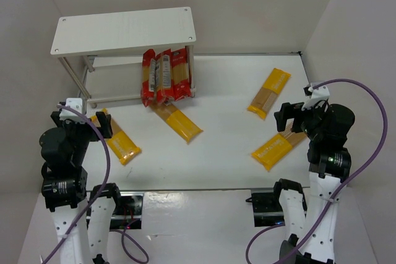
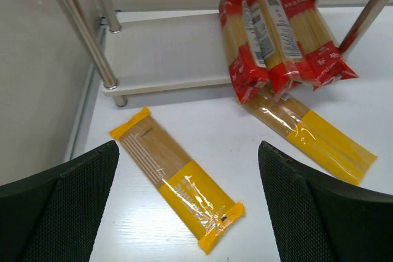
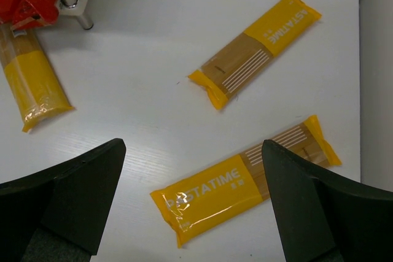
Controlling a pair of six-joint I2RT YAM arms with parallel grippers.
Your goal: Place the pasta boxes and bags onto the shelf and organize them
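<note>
Far ahead of both arms' fingers, top view: red packs (image 1: 164, 78) on the shelf (image 1: 124, 29), lower board. Left wrist: left fingers (image 2: 61, 213) spread, empty, a yellow pack (image 2: 178, 182) on the desk (image 2: 215, 133) between them. Right wrist: right fingers (image 3: 61, 194) spread, second yellow pack (image 3: 215, 196) between them.

Shelf top (image 1: 124, 29) – white board, matt, faint grain. Lower board (image 2: 166, 53): white, smooth, matt. Legs (image 2: 77, 26) – polished metal tube, glossy. Red packs (image 2: 276, 35): shiny plastic film, crinkled at ends. Yellow packs (image 3: 212, 197): glossy film with glare spots; brown half looks papery, matt. Table (image 3: 141, 90): white, smooth, slight sheen, fine grain lines. Left gripper (image 2: 187, 148) pads (image 2: 61, 213): black, matt, finely pebbled.
</note>
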